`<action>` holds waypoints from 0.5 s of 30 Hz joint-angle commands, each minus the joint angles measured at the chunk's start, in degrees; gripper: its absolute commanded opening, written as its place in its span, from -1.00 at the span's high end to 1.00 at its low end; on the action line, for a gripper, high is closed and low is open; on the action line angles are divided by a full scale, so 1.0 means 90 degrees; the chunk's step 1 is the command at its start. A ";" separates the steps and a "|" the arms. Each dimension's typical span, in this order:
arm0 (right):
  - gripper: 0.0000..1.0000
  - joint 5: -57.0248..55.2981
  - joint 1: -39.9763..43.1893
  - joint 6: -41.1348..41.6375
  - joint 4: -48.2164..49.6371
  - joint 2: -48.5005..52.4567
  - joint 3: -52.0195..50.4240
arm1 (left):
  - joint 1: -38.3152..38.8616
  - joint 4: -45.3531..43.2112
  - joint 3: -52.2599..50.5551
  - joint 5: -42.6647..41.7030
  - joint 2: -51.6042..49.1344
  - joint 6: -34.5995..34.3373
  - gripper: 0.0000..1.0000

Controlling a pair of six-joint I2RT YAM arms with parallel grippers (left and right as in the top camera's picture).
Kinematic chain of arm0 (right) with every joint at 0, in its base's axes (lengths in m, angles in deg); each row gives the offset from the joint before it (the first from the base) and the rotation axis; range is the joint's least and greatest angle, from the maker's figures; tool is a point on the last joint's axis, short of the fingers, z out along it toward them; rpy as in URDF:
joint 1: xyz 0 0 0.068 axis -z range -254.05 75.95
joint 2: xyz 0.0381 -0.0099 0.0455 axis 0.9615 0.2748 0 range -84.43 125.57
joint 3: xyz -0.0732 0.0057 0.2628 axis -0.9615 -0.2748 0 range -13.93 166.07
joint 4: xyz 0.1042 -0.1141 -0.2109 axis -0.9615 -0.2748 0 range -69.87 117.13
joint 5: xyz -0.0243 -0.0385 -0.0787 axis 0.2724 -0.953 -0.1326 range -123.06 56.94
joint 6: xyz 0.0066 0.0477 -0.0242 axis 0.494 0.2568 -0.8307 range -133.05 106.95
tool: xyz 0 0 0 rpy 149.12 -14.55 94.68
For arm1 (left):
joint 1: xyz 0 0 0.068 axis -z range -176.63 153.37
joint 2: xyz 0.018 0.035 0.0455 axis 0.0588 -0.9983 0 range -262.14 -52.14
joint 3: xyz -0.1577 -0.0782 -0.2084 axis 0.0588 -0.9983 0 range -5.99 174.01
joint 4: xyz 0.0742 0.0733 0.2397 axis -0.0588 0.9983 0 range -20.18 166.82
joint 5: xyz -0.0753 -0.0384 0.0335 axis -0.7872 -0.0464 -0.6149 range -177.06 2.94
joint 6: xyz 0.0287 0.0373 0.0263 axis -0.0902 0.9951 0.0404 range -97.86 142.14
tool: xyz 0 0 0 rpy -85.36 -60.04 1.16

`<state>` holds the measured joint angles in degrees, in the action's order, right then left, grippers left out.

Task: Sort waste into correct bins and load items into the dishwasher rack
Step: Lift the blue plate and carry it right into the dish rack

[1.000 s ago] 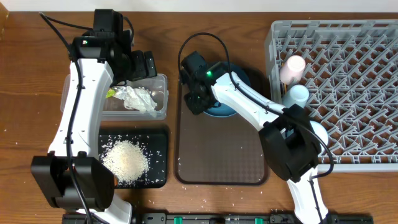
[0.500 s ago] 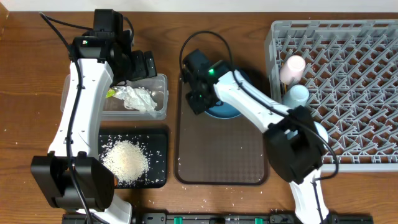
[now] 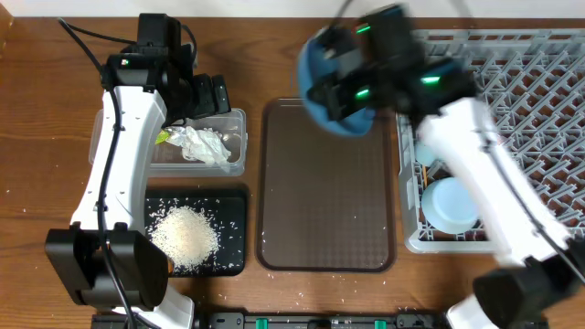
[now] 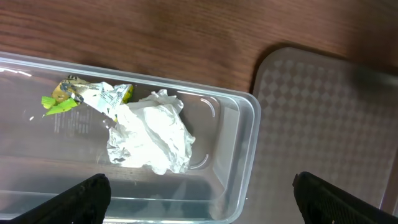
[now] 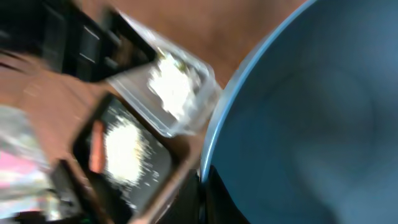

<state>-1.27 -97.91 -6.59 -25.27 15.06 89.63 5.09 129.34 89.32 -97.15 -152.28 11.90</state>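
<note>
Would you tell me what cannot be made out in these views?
- Right gripper: right wrist view, blurred, mostly hidden by the blue plate.
- Dishwasher rack, left side: overhead, the right arm covers it.
- Clear tub, left end: overhead, the left arm covers it.
- Orange item on the black tray: right wrist view, too blurred.
</note>
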 commanded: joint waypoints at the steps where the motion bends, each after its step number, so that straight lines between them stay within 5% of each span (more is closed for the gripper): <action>1: 0.98 0.1756 0.0879 -0.0104 0.0041 -0.0410 0.0155 | -0.0005 -0.0002 0.0049 0.0080 -0.0012 0.0087 -0.92; 8: 0.98 0.3908 0.3007 -0.0216 -0.0002 -0.0449 0.0151 | -0.0005 -0.0002 0.0049 0.0080 -0.0012 0.0087 -0.92; 15: 0.98 0.4770 0.4478 -0.0474 -0.0148 -0.0097 0.0146 | -0.0005 -0.0002 0.0049 0.0080 -0.0012 0.0087 -0.92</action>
<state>33.17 -60.60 -8.07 -26.02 12.80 89.96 5.09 129.37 89.32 -97.15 -152.28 11.90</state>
